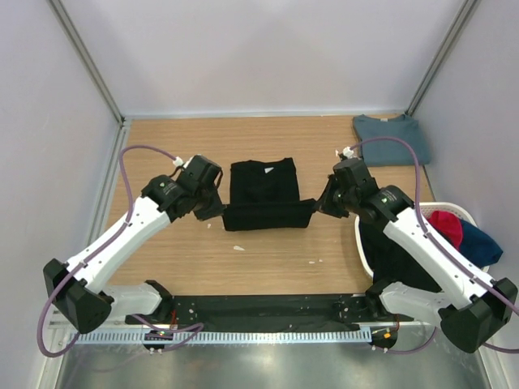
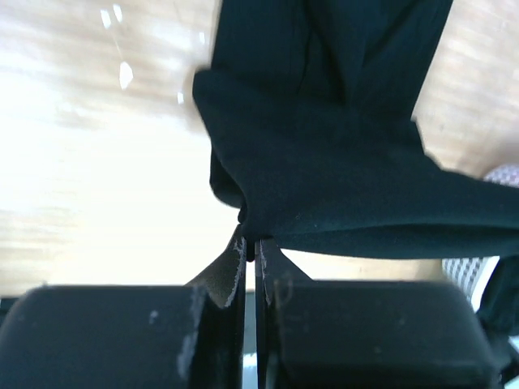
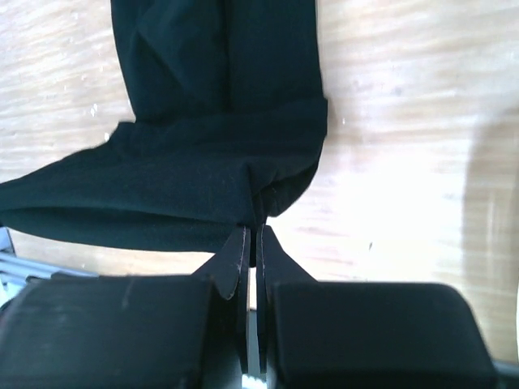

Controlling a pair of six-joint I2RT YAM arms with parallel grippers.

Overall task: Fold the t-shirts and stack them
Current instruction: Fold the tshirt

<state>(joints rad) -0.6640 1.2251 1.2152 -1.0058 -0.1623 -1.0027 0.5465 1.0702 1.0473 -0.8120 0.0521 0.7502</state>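
No legible text, label, brand, number or sign anywhere in all 3 views.

A flat black cloth t-shirt (image 1: pixel 263 185) is lying at the middle of the wooden tabletop (image 1: pixel 268 259). Its near edge is stretching between the left pincer (image 1: pixel 222 211) at its left end and the right pincer (image 1: pixel 318 207) at its right end, each pinching the cloth. A folded slate-blue cloth shirt (image 1: pixel 391 138) is sitting in the far right corner. A white perforated plastic basket (image 1: pixel 451 207) is standing at the right edge, holding a crumpled black cloth shirt (image 1: pixel 397 255), a magenta-red cloth shirt (image 1: pixel 446 228) and, rightmost, a blue cloth shirt (image 1: pixel 478 245).
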